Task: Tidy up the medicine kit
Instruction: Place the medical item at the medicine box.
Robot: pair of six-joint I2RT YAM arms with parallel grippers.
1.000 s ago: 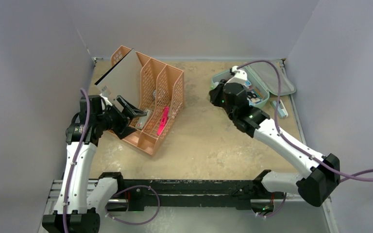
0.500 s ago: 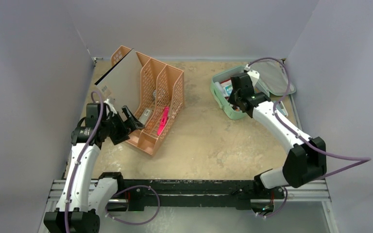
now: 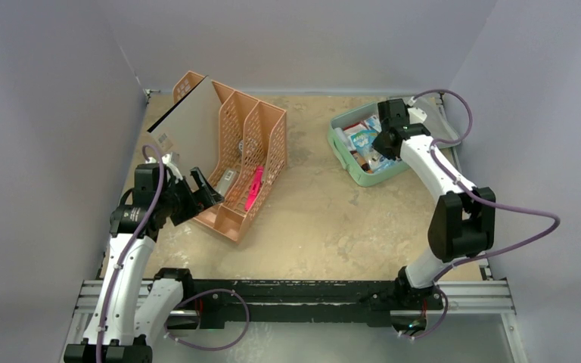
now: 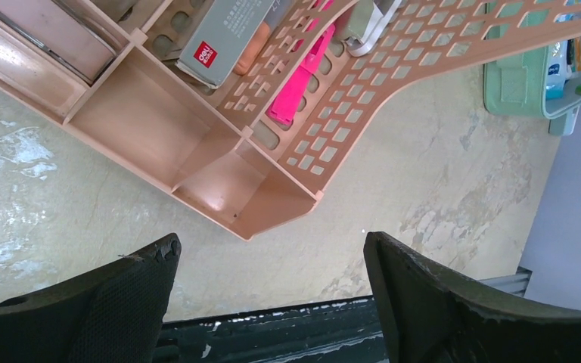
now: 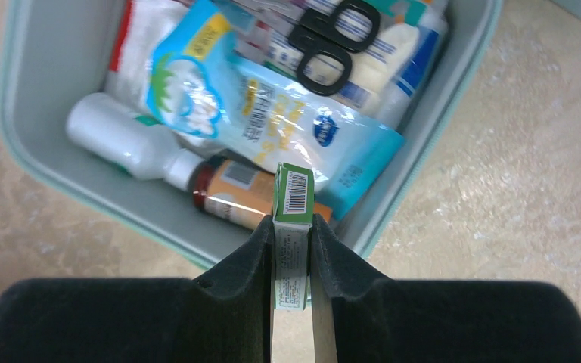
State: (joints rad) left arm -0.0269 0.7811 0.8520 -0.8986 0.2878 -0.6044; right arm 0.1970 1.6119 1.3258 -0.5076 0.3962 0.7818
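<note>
The medicine kit (image 3: 338, 153) is a mint-green case lying open at the back right; it also shows in the right wrist view (image 5: 38, 178) and at the edge of the left wrist view (image 4: 511, 83). It holds black scissors (image 5: 329, 45), a light blue pouch (image 5: 272, 113), a white bottle (image 5: 117, 140) and a brown bottle (image 5: 227, 195). My right gripper (image 3: 384, 141) (image 5: 293, 227) is shut on a small green and white box (image 5: 293, 189) with a barcode, held above the kit's near edge. My left gripper (image 3: 203, 187) (image 4: 268, 249) is open and empty, just in front of the rack.
An orange mesh file rack (image 3: 234, 144) (image 4: 197, 151) stands at the back left, with a pink item (image 3: 254, 189) (image 4: 299, 79) and a grey box (image 4: 219, 34) in its slots. A large flat board (image 3: 185, 128) leans in it. Walls close in on both sides.
My right arm has swung out to the right and back, carrying the small box to the kit's right side. My left gripper has drawn back slightly from the rack.
</note>
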